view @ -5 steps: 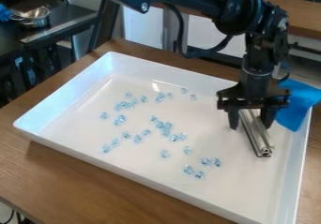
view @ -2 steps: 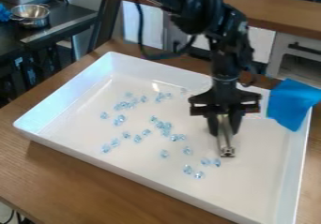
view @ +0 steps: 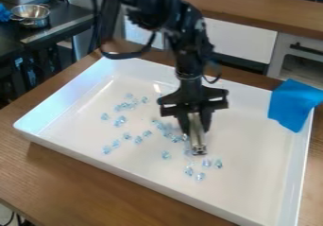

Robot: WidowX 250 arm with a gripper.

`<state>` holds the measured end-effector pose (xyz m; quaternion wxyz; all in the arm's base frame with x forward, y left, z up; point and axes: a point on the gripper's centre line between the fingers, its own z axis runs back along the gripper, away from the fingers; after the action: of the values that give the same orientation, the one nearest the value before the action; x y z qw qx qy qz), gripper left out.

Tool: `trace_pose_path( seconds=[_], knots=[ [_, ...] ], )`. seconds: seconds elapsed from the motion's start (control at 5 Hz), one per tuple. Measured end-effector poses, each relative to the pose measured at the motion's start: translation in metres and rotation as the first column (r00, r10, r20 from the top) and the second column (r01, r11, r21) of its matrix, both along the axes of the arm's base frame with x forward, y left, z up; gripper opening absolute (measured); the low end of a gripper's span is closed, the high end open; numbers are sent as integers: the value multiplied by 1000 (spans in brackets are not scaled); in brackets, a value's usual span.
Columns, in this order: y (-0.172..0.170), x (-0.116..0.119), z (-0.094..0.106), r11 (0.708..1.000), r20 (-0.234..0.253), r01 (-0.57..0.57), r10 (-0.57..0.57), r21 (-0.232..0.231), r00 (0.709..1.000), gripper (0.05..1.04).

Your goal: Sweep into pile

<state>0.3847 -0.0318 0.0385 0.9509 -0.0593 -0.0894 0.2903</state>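
Note:
The black gripper (view: 196,121) hangs over the middle of the white tray (view: 252,173), shut on a silver metal bar (view: 197,137) that slants down toward the tray's floor. Small clear blue beads lie scattered over the tray's middle and left. Several beads (view: 172,134) are just left of the bar, close to the gripper. A loose group (view: 126,106) sits farther back on the left, and others (view: 111,147) are toward the front left. A few beads (view: 200,176) rest in front of the bar's end. The gripper and bar hide part of the tray floor behind them.
A blue cloth (view: 293,104) hangs over the tray's right rim. The tray's raised walls surround the work area, on a wooden table (view: 75,182). A metal pot (view: 30,16) stands on a dark surface at the upper left.
The gripper, holding the bar, has moved left across the tray from beside the blue cloth to the middle. The bar's end has come up close to the nearer beads.

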Motion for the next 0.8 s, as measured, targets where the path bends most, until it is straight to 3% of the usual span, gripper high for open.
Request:
trace_pose_path(
  seconds=[0.4,0.8],
  knots=[
    [60,-47,3,991,3,-124,125,-56,992,380],
    [132,-91,4,977,24,-196,199,-81,980,381]
  ],
)
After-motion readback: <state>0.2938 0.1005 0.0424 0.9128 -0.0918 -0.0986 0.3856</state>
